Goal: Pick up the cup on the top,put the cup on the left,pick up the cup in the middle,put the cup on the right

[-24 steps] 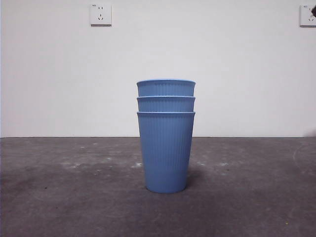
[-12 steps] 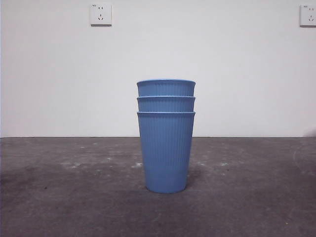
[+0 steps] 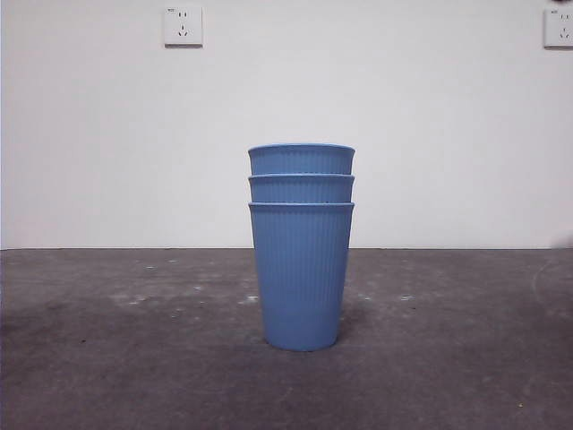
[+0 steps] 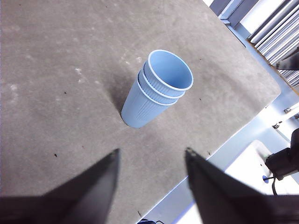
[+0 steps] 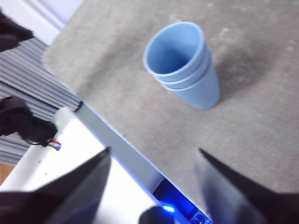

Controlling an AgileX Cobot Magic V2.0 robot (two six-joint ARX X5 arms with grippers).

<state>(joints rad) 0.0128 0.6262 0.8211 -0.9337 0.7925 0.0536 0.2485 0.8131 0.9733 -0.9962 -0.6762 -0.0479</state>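
Three blue ribbed cups stand nested in one upright stack on the grey table (image 3: 107, 358). The top cup (image 3: 301, 159) sits in the middle cup (image 3: 301, 188), which sits in the bottom cup (image 3: 301, 278). The stack also shows in the left wrist view (image 4: 156, 91) and the right wrist view (image 5: 184, 65). My left gripper (image 4: 150, 156) is open and empty, high above the table and apart from the stack. My right gripper (image 5: 153, 154) is open and empty, above the table's edge, apart from the stack. Neither gripper shows in the front view.
A white wall with two sockets (image 3: 183, 26) stands behind the table. The table's edge (image 4: 243, 135) runs close to the stack in the left wrist view. A white base with a blue light (image 5: 166, 208) lies beyond the table's edge in the right wrist view.
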